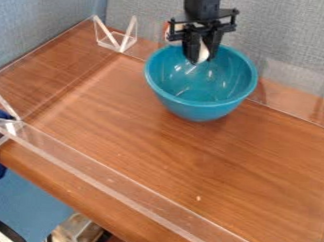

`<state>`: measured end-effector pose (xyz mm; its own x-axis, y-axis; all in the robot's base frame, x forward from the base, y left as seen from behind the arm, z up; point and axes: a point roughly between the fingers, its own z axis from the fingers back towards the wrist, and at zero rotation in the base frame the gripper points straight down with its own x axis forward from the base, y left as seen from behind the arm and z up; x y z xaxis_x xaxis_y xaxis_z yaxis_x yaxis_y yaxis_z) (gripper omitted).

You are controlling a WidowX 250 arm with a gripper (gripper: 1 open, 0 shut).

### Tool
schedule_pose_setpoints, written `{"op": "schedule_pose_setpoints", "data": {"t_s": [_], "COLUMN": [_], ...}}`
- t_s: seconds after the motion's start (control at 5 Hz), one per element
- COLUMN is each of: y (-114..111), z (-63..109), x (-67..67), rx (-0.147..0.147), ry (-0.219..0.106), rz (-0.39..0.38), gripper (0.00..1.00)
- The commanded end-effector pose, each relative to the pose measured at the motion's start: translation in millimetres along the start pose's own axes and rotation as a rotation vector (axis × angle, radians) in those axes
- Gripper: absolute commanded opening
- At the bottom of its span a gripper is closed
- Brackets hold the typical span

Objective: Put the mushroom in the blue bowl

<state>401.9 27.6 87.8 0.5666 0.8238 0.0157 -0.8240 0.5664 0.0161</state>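
— My pincer (200,52) hangs straight down over the far side of the blue bowl (199,82), its black fingers (188,44) drawn in narrow around something pale.

— What is the pale thing?

— It looks like the cream-white stem of the mushroom (202,51). I hold it pinched between my fingers, and the lower end of it dips just below the bowl's back rim as the camera sees it. The cap I can make out only in part; my fingers and the dark body of my hand cover the rest.

— Is the mushroom touching the bowl?

— I cannot tell. It sits in line with the inner back wall, but whether it rests against the glaze or hangs free of it is too small to judge.

— Where does the bowl stand?

— On the wooden tabletop (150,153), toward the far right part of it, upright, its glossy teal inside showing a few bright reflections.

— What else is on the table?

— A low clear acrylic wall (115,196) runs around the tabletop's edge. At the far left corner a small clear triangular bracket (117,36) props that wall. Behind it all is a blue-grey fabric backdrop (48,19). The wood between the bowl and the near wall is plain reddish-brown grain.
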Motion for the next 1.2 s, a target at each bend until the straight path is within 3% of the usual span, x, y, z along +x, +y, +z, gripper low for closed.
{"op": "schedule_pose_setpoints", "data": {"t_s": [0.0,0.2,0.4,0.6,1.0], "y": [-6,-6,-5,-3,3], "z": [20.6,21.4,15.3,11.4,29.9], "x": [18.1,21.5,20.5,19.2,12.6], "rx": [-0.043,-0.039,-0.022,-0.007,-0.027], "ry": [-0.061,-0.076,-0.074,-0.072,-0.075], "rz": [0.029,0.039,0.04,0.043,0.055], "gripper": [0.0,0.0,1.0,1.0,1.0]}}
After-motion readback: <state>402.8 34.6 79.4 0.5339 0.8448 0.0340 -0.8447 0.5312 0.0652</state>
